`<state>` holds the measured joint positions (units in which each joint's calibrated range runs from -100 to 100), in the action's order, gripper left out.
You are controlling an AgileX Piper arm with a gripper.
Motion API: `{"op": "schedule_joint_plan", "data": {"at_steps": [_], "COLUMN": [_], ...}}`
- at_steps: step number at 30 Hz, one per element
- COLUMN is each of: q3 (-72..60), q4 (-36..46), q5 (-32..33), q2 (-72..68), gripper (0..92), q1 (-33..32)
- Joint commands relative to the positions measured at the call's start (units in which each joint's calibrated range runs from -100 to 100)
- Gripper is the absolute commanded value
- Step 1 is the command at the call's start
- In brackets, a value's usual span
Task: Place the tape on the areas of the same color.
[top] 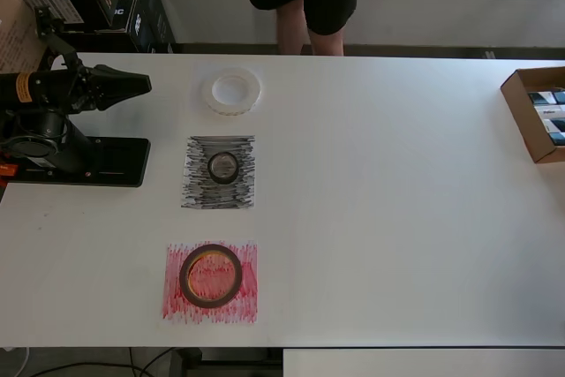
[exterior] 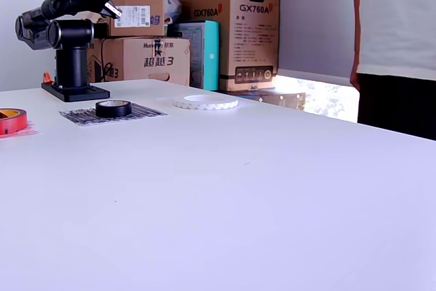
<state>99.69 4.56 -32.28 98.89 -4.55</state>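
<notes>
Hand (top: 141, 86) looks closed w/ nothing in it, near surface (top: 397, 218) edge. 3 tape rolls: white roll (top: 235, 92) just beside hand, black roll (top: 223, 167) on black patch (top: 199, 192), red-brown roll (top: 211, 275) on red patch (top: 177, 302), farthest. Lots of bare room beyond.

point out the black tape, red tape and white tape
black tape (top: 222, 167), overhead view, on its ring
red tape (top: 187, 284), overhead view, on its lower-left rim
white tape (exterior: 204, 103), exterior view, on its near rim

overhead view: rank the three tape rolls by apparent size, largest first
1. red-brown roll, widest ring.
2. white roll, only slightly smaller; a close call.
3. black roll, clearly smallest.
All lie flat on the table, so camera distance barely skews this.
</notes>
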Motion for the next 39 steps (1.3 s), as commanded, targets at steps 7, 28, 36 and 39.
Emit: {"op": "schedule_joint_plan", "data": {"at_steps": [7,28,36,39], "q3": [-0.3,-0.4,-0.4,-0.4], "q4": [14.9,15.5,15.5,15.5], "q5": [0.6,0.8,0.8,0.8], "q2": [0.5,0.3,0.3,0.3], "gripper": [0.0,0.1,0.1,0.1], "q1": [0.3,0.0,0.0,0.0]}}
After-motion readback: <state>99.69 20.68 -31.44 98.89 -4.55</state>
